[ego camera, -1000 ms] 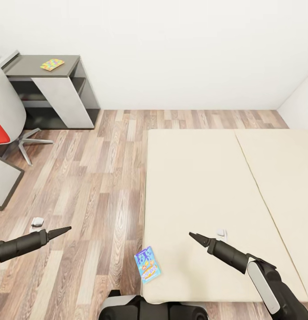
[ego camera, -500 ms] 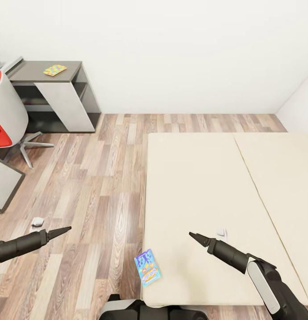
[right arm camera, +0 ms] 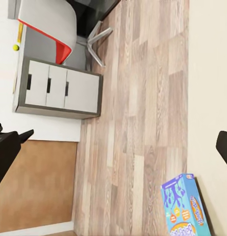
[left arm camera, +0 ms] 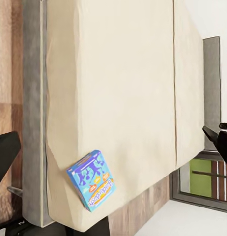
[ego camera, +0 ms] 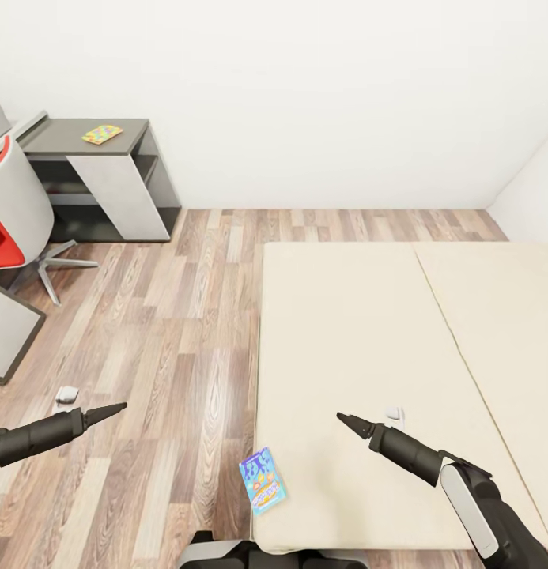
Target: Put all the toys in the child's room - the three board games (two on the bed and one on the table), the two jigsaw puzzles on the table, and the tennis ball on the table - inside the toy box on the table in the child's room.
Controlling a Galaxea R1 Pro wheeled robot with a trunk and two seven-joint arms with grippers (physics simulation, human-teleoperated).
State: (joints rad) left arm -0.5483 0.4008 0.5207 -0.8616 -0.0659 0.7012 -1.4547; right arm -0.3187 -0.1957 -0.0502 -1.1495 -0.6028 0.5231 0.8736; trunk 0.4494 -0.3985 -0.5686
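A blue board game box [ego camera: 262,480] leans tilted at the near left corner of the cream bed [ego camera: 360,340]; it also shows in both wrist views [left arm camera: 92,180] [right arm camera: 184,206]. A colourful flat toy [ego camera: 102,133] lies on the grey side table [ego camera: 84,146] at the far left. A small yellow ball [right arm camera: 15,47] rests on a white tabletop. My left gripper [ego camera: 119,408] hovers over the floor, left of the box. My right gripper [ego camera: 342,416] hangs over the bed, right of the box. Both are open and hold nothing; their fingers [left arm camera: 5,152] [right arm camera: 10,147] stand far apart.
A red and white swivel chair [ego camera: 9,213] stands at the left beside a grey drawer unit [right arm camera: 59,88]. A small white part shows on each of my grippers. White walls close the room behind.
The whole view has shifted: the side table has slid down and right in the picture and the board game sits lower. Both arms keep the same pose.
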